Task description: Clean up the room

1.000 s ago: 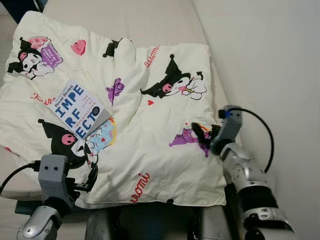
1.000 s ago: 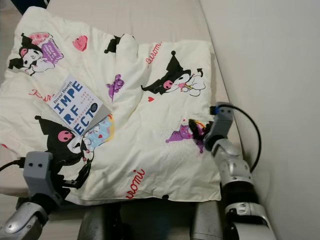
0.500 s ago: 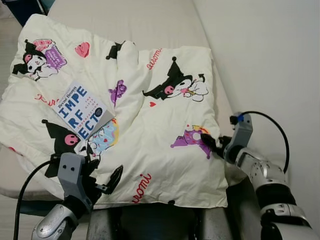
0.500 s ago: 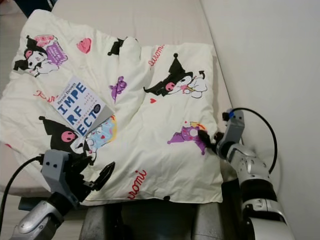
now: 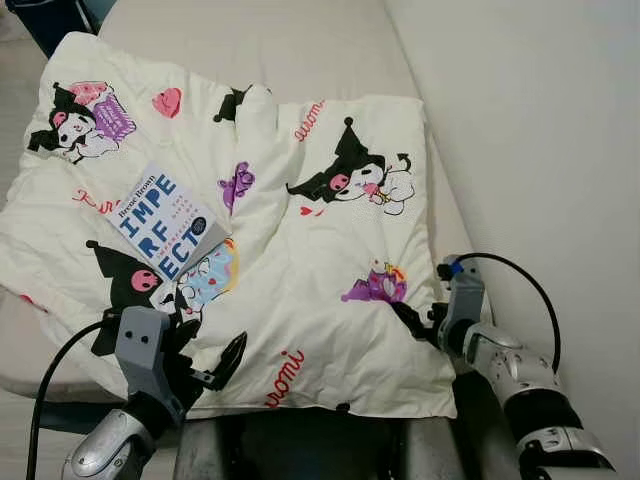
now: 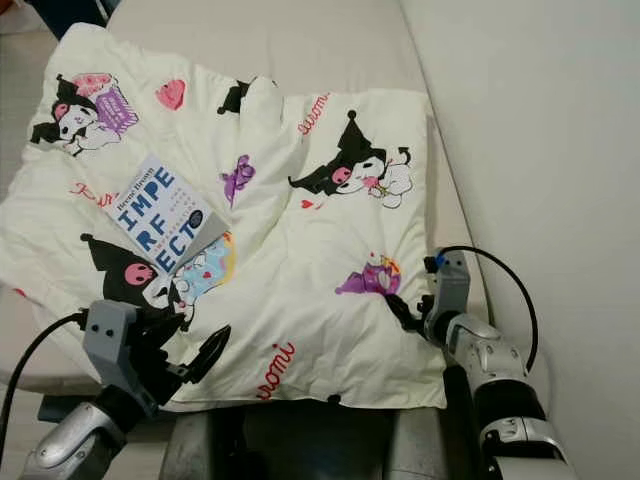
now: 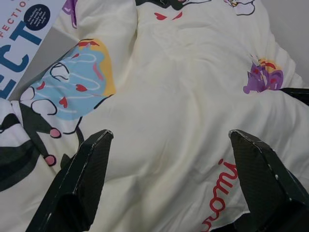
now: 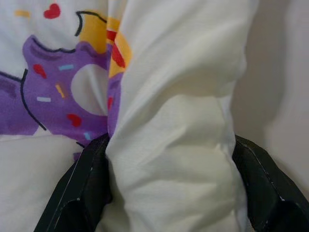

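Observation:
A cream blanket [image 5: 300,250] printed with cartoon characters lies spread over the bed. A blue-and-white book [image 5: 160,220] rests on its left half. My left gripper [image 5: 208,345] is open just above the blanket's near edge, its two fingers [image 7: 91,159] spread wide over the cloth with nothing between them. My right gripper [image 5: 408,320] is at the blanket's right edge beside the purple print [image 5: 375,287]. It is open, and a bunched fold of the blanket [image 8: 174,145] fills the gap between its fingers [image 8: 89,183].
The beige mattress [image 5: 300,40] runs away from me beyond the blanket. A white wall [image 5: 530,150] stands close along the right side, next to my right arm. A dark object [image 5: 45,20] sits on the floor at the far left.
My right gripper has moved back towards me along the blanket's right edge, and the cloth by the purple print has bunched up. My left gripper rose and now holds still.

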